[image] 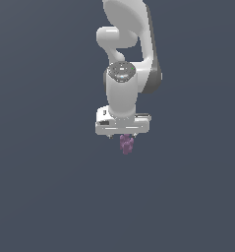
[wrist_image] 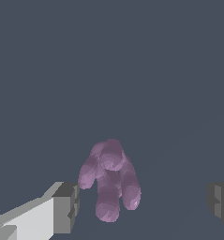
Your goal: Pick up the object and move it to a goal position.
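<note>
Plain dark slate background surrounds the gripper, jaws spread wide, the purple lumpy object between its fingers, ungrasped.

Bare simulated test scene, not a real room. Flat, uniform slate-grey background everywhere in both views: no walls, furniture, floor texture or horizon. Smooth shaded render look, matte surfaces without grain. Only contents: 1 white arm with its gripper, plus 1 small lumpy purple object. No clutter, no lab or home fittings visible.
</note>
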`<state>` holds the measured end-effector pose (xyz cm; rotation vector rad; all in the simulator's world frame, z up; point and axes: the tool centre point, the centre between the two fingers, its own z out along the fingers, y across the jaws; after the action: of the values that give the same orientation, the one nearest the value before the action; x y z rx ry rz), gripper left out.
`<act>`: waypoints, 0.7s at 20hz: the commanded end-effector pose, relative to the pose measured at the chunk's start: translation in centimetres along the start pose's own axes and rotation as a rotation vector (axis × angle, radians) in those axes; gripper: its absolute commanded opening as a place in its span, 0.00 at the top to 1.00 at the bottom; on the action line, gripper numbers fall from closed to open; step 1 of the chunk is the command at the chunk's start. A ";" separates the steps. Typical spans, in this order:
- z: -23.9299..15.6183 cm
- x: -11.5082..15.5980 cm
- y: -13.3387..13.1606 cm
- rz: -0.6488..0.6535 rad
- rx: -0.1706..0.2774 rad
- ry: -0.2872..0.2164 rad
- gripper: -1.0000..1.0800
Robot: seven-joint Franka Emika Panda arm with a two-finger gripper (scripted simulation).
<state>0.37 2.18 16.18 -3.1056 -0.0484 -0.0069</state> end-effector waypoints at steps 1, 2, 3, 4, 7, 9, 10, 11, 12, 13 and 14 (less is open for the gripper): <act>0.0 0.0 0.0 0.000 0.000 0.000 0.04; 0.0 0.0 0.0 0.001 0.000 0.000 0.04; 0.0 0.0 0.1 0.004 0.002 -0.001 0.04; 0.0 0.0 0.1 0.009 0.003 -0.002 0.04; 0.1 0.0 0.6 0.036 0.013 -0.008 0.04; 0.1 0.1 0.8 0.056 0.019 -0.012 0.04; 0.1 0.1 0.9 0.063 0.021 -0.012 0.04; 0.1 0.1 0.9 0.068 0.022 -0.013 0.04; 0.1 0.1 1.0 0.070 0.022 -0.013 0.04; 0.1 0.1 1.0 0.070 0.022 -0.013 0.04; 0.1 0.1 0.9 0.068 0.022 -0.013 0.04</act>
<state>0.50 1.22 16.04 -3.0844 0.0543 0.0148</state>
